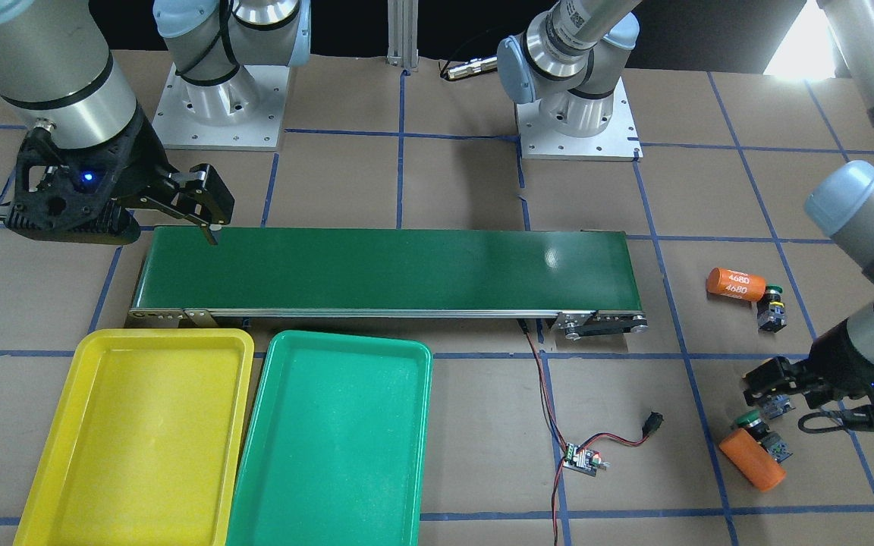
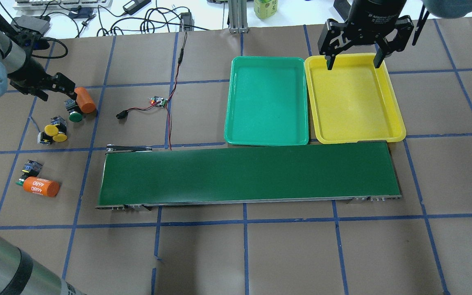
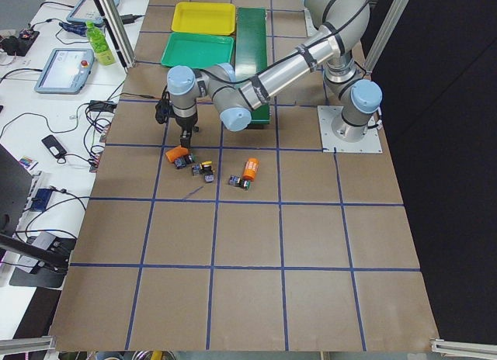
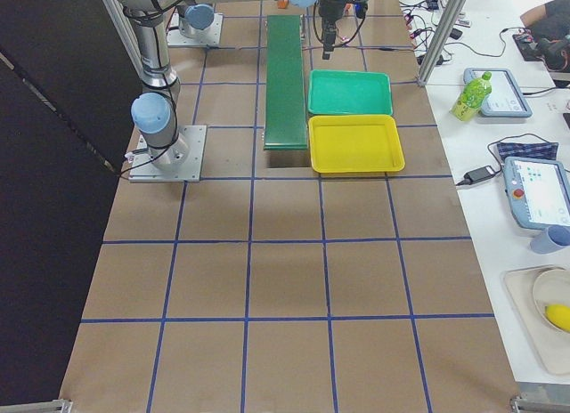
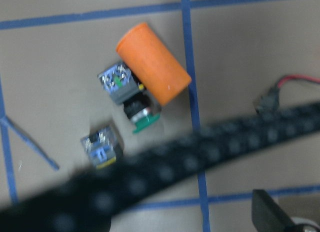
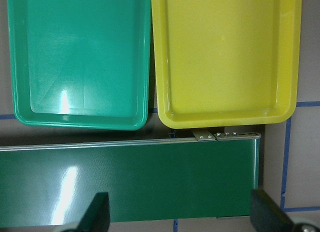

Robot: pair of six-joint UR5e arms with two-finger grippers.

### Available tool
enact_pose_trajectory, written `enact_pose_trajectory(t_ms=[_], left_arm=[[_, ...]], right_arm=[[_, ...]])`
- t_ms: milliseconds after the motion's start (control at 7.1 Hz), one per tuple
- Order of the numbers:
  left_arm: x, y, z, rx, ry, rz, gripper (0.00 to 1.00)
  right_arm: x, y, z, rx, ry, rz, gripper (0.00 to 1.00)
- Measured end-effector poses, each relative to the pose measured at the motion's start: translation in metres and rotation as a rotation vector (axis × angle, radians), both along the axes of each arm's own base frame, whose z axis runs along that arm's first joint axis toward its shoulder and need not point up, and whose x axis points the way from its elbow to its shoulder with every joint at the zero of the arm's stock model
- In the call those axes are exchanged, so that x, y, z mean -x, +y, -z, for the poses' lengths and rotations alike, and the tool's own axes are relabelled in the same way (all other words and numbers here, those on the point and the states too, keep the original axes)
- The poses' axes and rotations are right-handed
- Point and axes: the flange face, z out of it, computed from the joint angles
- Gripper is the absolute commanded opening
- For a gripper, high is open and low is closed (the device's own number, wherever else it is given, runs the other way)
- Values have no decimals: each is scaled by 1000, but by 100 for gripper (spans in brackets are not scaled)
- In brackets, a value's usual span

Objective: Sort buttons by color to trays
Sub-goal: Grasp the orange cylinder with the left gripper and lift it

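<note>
Several buttons lie at the table's left end. A green-capped button (image 2: 75,116) (image 5: 135,104) rests against an orange cylinder (image 2: 85,99). Two yellow-capped buttons (image 2: 54,133) lie side by side, and another green button (image 2: 30,169) sits by the cylinder marked 4680 (image 2: 41,186). My left gripper (image 2: 57,91) (image 1: 753,387) hovers open just beyond the first green button, holding nothing. Both the yellow tray (image 2: 352,100) and the green tray (image 2: 266,102) hold nothing. My right gripper (image 2: 352,61) (image 6: 182,217) hangs open, high over the conveyor's end by the yellow tray.
A long dark-green conveyor belt (image 2: 248,172) runs along the near side of both trays. A small controller board (image 2: 159,101) with red and black wires lies between the buttons and the green tray. A blurred black cable (image 5: 200,157) crosses the left wrist view.
</note>
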Motion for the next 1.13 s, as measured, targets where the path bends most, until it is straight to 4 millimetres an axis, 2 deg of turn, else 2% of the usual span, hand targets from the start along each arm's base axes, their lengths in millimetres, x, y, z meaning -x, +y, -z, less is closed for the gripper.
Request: enact_pose_trajectory(t_ms=[141,282,422,563,845,985,1126], left_arm=[[-7,-21,25,-14,20,-50,100],[-5,-33,49,-42,35,-118,100],[6,-41,67,-67,43,-182,100],[16,-47,76,-80,45,-222,100],[21,-58,87,-63,36,-235,100],[20,-62,91,-57,26,-235,93],[17,-65,92,-56,11,-235,40]], right_arm=[[0,0,1,-2,0,0,100],[0,0,1,-2,0,1,100],[0,0,1,-3,0,1,100],[0,0,1,-4,0,1,100],[0,0,1,-4,0,0,100],[0,0,2,-5,0,-1,100],[1,0,2,-5,1,-1,100]])
